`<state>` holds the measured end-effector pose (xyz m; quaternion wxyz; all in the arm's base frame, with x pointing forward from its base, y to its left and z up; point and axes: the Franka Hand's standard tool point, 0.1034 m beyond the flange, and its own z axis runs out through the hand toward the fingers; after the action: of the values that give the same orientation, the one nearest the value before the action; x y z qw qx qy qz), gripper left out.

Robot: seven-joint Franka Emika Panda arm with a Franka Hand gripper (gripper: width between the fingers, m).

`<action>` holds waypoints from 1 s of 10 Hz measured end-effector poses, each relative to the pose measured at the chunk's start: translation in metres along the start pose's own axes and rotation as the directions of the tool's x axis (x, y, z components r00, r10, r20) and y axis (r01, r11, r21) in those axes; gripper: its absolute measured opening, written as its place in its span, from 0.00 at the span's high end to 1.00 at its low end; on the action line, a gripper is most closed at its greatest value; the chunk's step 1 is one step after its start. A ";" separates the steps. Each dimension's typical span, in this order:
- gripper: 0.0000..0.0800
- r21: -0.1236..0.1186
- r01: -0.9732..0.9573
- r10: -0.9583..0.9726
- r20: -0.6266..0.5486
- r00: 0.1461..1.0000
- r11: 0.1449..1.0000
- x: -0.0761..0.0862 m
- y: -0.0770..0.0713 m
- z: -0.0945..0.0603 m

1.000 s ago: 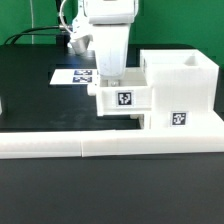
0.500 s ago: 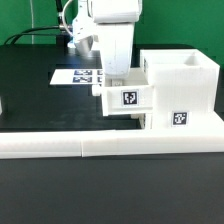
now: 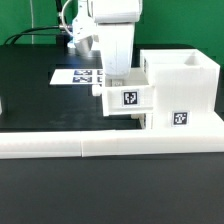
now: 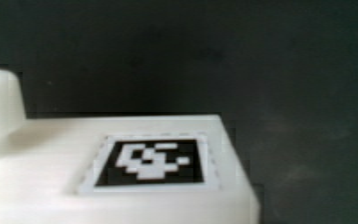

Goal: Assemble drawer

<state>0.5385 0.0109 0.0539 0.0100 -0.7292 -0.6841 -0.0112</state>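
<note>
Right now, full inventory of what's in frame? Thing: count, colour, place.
Drawer housing: 1, white, tagged, at the exterior view's right, behind the rail.
Drawer tray: 1, white, tagged, partway out of the housing toward the exterior view's left, under the gripper.
Marker board: 1, white with black tags, flat on the table behind the tray.
Border rail: 1, white, long and low, across the front.
Table: 1, black.
Gripper: 1, white, over the tray; jaws hidden.

A black table (image 3: pixel 30 95) fills the scene. A long, low white border rail (image 3: pixel 70 146) runs along its near edge. The flat white marker board (image 3: pixel 72 76), printed with black-and-white tags, lies toward the far edge.
</note>
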 end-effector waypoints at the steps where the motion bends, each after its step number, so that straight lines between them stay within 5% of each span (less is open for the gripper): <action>1: 0.95 0.000 0.019 -0.019 0.007 1.000 1.000 0.002 0.001 0.000; 3: 0.95 0.021 -0.017 0.017 0.017 1.000 1.000 0.005 0.000 0.002; 7: 0.95 0.018 -0.021 0.020 0.016 1.000 1.000 0.005 0.001 0.002; 10: 0.94 -0.007 0.106 -0.106 0.036 0.994 0.994 0.001 0.007 -0.001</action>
<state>0.5456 0.0113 0.0551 -0.0058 -0.6919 -0.7219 -0.0019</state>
